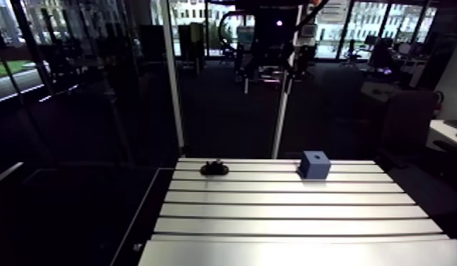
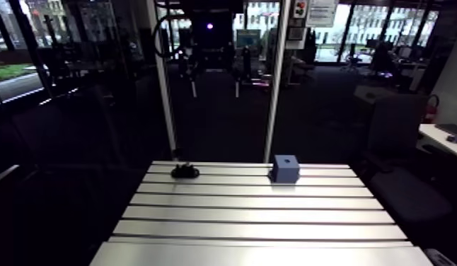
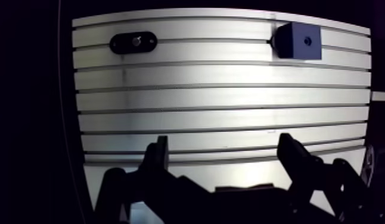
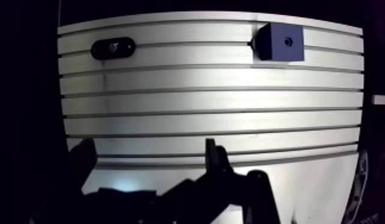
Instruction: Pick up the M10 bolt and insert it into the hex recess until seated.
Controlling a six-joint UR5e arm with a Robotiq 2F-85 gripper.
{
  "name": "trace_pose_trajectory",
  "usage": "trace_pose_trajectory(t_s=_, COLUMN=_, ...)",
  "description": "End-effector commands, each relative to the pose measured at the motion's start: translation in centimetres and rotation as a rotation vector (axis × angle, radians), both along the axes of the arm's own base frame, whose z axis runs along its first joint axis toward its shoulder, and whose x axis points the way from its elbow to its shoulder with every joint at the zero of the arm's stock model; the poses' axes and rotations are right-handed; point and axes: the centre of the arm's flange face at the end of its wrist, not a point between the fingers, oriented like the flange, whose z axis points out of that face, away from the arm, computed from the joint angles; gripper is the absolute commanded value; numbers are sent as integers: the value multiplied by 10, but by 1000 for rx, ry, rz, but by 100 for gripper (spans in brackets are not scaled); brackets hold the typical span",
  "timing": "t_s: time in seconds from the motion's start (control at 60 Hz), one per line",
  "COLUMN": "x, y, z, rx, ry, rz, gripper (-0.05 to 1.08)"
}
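- The black oval holder (image 3: 133, 42) lies at the far left of the surface (image 1: 288, 212), close to its far edge.
- The M10 bolt (image 3: 135, 40) shows only as a small pale spot in the middle of that holder (too small to tell how it sits).
- A blue block (image 1: 315, 165) stands at the far right, well apart from the holder and about as far back.
- A small dark hole, the hex recess (image 3: 307, 42), sits in the block's top face (its outline is too small to make out).
- In the wrist view the pincer (image 3: 224, 146) hangs over the near part of the surface, its two dark fingers (image 3: 158, 156) spread wide, with only bare aluminium between them.
- Several bare slotted strips separate the pincer from the holder and the block.
- The surface is silver aluminium with long slots running left to right and a bright sheen across its middle.
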Motion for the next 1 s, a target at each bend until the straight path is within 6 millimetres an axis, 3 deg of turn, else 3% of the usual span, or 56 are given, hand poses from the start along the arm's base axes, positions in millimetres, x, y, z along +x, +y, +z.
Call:
trace_pose_trajectory(t_s=0.017, x=-25, y=-23, z=-51, rx=0, ry=10, rz=37, gripper=1)
trace_pose_trajectory(t_s=0.15, x=-40, y=-55, z=-84, rx=13, ry=6, rz=101, gripper=1)
trace_pose_trajectory(t_s=0.483, x=-59, y=-84, z=-106, rx=51, ry=39, rz=187, gripper=1)
trace_pose_trajectory(t_s=0.7, x=-76, y=-93, z=-124, rx=50, ry=58, rz=223, gripper=4)
trace_pose_trajectory(t_s=1.0, x=-83, y=-96, z=-138, rx=43, ry=64, rz=237, gripper=6)
